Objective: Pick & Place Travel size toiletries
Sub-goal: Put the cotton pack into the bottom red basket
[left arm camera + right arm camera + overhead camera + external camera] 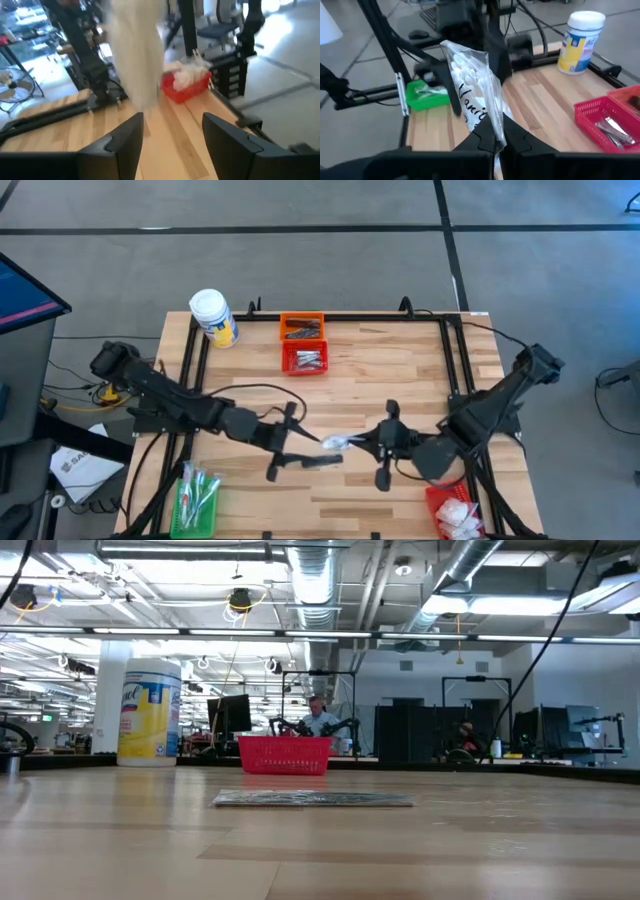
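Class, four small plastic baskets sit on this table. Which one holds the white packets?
The red plastic basket at the table's near right corner, beside the right arm, holds white packets. The orange, green and other red basket hold different items.

A jar (213, 317) is stood at the far left corner of the worktop (400, 370). To its right, two baskets (303, 343) are set one behind the other at the far edge, each holding sachets (306, 360). A basket of sticks (196, 498) is placed at the near left corner, and a basket of packets (455, 513) at the near right. Between them, above mid-worktop, a bag of cotton swabs (338, 443) is held by the right tool (366, 444).
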Controlling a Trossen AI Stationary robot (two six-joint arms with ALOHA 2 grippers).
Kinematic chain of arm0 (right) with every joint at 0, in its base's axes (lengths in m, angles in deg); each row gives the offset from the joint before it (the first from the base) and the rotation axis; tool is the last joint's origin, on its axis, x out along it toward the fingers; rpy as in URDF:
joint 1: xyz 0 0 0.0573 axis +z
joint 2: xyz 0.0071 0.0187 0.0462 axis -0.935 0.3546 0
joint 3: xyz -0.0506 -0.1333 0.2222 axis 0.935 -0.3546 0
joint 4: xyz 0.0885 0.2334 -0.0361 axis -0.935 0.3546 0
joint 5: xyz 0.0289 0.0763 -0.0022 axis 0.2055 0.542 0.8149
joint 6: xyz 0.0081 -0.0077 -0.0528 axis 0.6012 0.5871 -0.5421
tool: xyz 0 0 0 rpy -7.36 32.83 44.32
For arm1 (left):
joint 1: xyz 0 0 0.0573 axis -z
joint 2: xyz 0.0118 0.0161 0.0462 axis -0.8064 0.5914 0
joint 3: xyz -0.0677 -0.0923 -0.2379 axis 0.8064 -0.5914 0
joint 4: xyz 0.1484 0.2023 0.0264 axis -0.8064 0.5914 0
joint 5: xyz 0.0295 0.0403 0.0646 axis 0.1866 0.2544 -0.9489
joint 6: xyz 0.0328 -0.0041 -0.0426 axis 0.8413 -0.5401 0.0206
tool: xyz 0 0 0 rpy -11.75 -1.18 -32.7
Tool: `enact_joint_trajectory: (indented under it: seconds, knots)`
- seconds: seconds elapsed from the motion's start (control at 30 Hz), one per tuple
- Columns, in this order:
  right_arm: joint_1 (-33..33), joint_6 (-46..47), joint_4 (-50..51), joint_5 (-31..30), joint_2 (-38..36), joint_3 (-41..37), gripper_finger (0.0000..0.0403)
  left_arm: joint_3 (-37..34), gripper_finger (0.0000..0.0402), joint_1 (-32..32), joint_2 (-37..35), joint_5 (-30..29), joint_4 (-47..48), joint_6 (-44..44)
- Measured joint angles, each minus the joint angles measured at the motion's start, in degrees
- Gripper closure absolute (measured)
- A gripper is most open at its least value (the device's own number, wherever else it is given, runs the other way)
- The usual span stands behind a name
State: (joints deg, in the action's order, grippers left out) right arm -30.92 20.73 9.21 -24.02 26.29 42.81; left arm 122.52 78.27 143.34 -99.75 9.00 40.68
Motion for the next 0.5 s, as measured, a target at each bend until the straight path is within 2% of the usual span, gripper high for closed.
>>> enact_joint_trajectory:
  seconds: [0.07,0.17,0.23,0.37,0.5]
  knots:
    - [-0.3,-0.1,-1.5,-0.1,1.2,0.0,0.0403,-2.8,0.0207,-0.1,-2.4,-1.2,-3.3,-0.1]
    - [-0.6,-2.3,-3.7,-1.0,2.5,0.0,0.0403,-6.8,0.0207,-0.1,-6.1,-8.5,-7.7,-1.4]
    - [-0.8,-3.8,-5.5,-2.3,3.6,0.0,0.0403,-9.7,0.0207,-0.5,-8.1,-10.9,-10.6,-1.9]
    - [-1.7,-4.4,-5.1,-2.8,3.9,-0.1,0.0403,-14.3,0.0207,-1.1,-9.7,-9.6,-16.9,-3.1]
    - [-3.1,-4.8,-5.2,-3.2,3.9,0.0,0.0403,-15.6,0.0207,-1.0,-9.6,-3.8,-20.3,-0.4]
